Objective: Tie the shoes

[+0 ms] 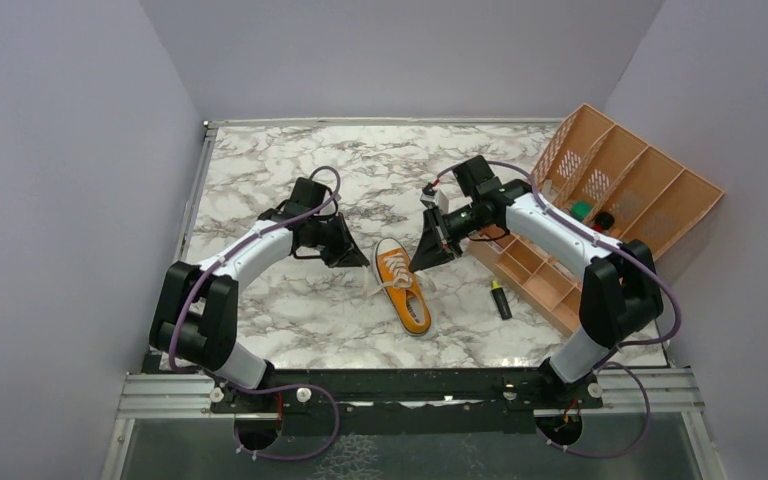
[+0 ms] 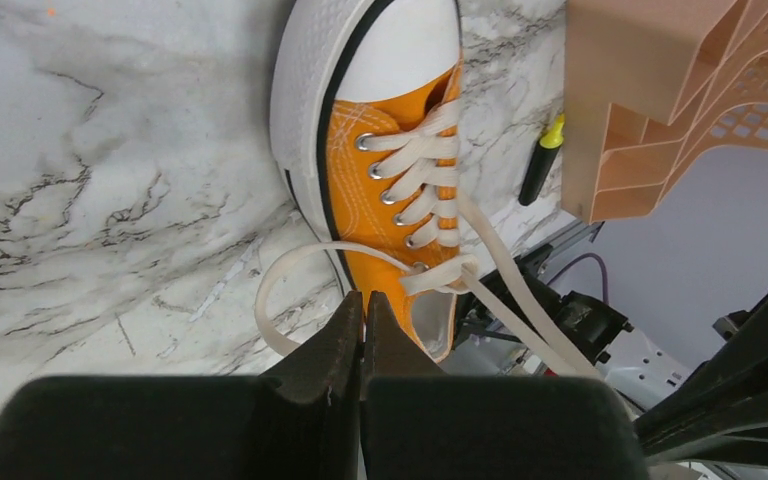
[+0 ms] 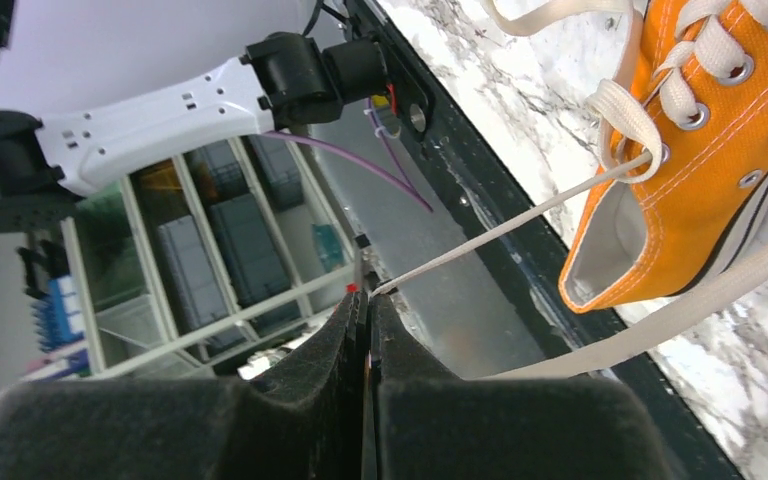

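Orange sneaker (image 1: 404, 288) lies mid-counter (image 1: 290, 300) with an arm on each side: left end effector (image 2: 363, 325) at its 10 o'clock, right end effector (image 3: 365, 305) at 1 o'clock. The right one is clamped on a taut lace strand (image 3: 500, 232), drawn straight from the top eyelet. The left one's jaws are closed too. The lace loop (image 2: 263, 295) curls in under its tip, but I can't tell whether it's pinched. The trick now, I'd say: pull the ends apart evenly, low and outward toward 9 and 3 o'clock, so the laces tighten at the tongue. Too much on one side and that light shoe could slide or tip. Mind the peach organizer (image 1: 610, 190) at 2 o'clock.
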